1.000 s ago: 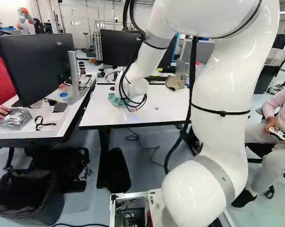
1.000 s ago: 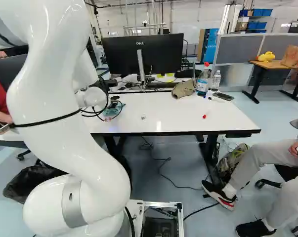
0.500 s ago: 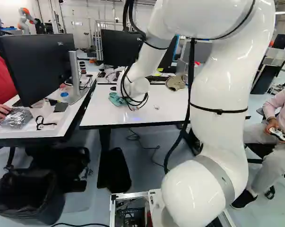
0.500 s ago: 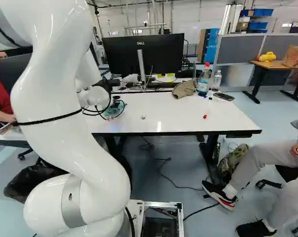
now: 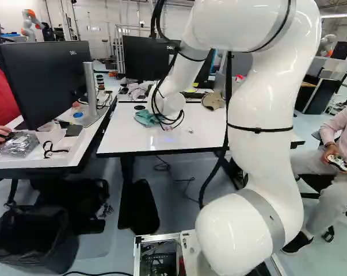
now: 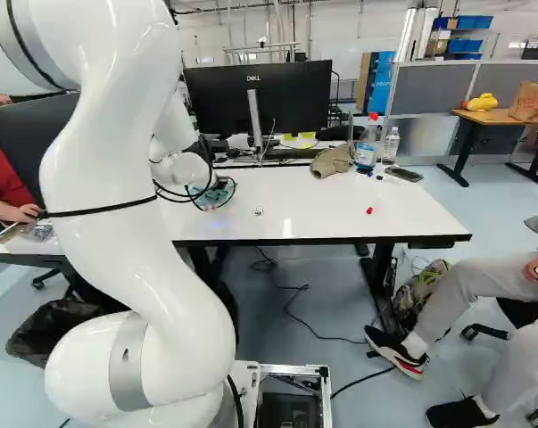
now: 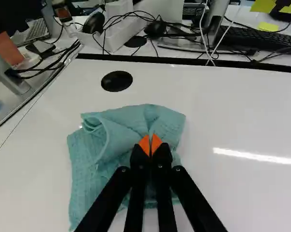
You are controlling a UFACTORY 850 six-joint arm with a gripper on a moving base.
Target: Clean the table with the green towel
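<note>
Well, my hand is pinched around a fold of the green towel, down on the table. In the right base view, a red bit sits at its three o'clock, a shiny bit at four. I guess most wiping is left.

"DELL" is written on the far monitor, R base view, and also on the near monitor, L base view. Print on the blue box is too small for reading.
</note>
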